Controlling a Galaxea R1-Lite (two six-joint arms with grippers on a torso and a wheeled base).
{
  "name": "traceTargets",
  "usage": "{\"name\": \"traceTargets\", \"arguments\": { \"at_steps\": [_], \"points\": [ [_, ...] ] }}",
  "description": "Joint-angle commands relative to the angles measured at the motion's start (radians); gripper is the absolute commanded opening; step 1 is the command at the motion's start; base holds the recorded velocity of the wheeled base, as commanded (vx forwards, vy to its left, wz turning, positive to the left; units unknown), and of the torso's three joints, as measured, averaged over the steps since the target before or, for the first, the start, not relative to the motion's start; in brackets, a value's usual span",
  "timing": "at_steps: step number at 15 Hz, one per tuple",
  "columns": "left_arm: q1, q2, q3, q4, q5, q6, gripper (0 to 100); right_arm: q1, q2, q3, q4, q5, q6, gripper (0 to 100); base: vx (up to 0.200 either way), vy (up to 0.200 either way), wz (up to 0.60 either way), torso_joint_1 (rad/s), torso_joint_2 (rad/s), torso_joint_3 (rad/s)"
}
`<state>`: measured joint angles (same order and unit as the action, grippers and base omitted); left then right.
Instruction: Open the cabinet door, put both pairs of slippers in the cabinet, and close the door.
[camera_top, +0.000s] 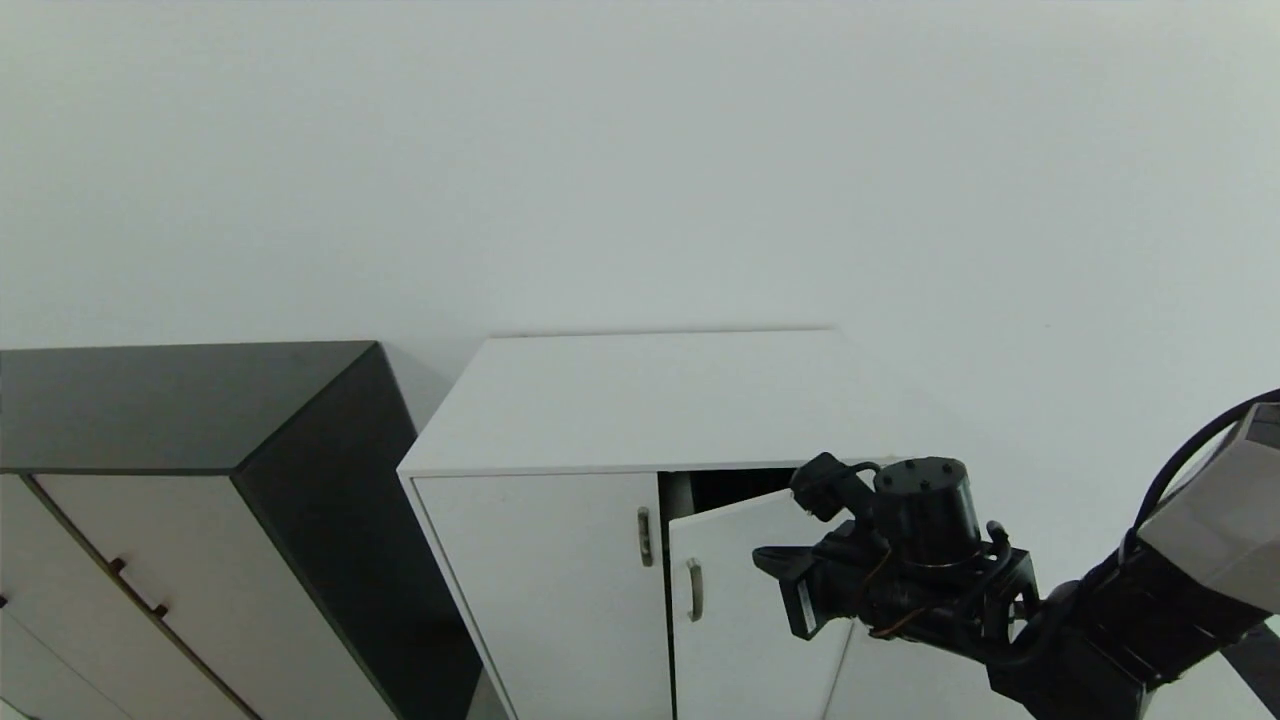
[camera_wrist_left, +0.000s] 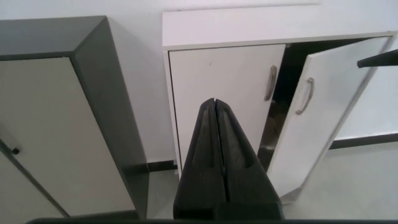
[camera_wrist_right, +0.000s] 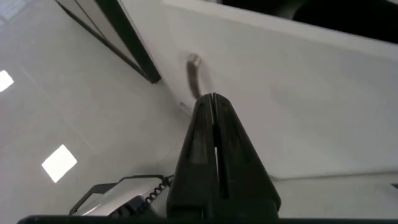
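cabinet door (camera_top: 735, 625) ajar, just beside right jaws

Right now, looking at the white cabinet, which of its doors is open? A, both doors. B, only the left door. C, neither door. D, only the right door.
D: the right door is swung out at an angle from the front of the white cabinet, showing the dark inside behind its top edge, while the left door sits flush and shut.
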<state>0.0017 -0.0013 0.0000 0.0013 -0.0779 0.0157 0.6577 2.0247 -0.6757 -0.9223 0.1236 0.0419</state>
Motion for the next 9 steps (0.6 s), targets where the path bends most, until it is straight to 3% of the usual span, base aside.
{"name": "traceTargets", "arguments": {
  "at_steps": [1, 9],
  "points": [
    [0.0, 0.001, 0.0, 0.0, 0.0, 0.0, 0, -0.001, 0.025, 0.005, -0.004, 0.004, 0.0, 0, 0.0, 0.0, 0.0, 0.0, 0.0, 0.0],
    [0.0, 0.001, 0.0, 0.0, 0.0, 0.001, 0, -0.03, 0.126, -0.091, -0.052, 0.001, 0.004, 0, 0.0, 0.0, 0.0, 0.0, 0.0, 0.0]
  ]
}}
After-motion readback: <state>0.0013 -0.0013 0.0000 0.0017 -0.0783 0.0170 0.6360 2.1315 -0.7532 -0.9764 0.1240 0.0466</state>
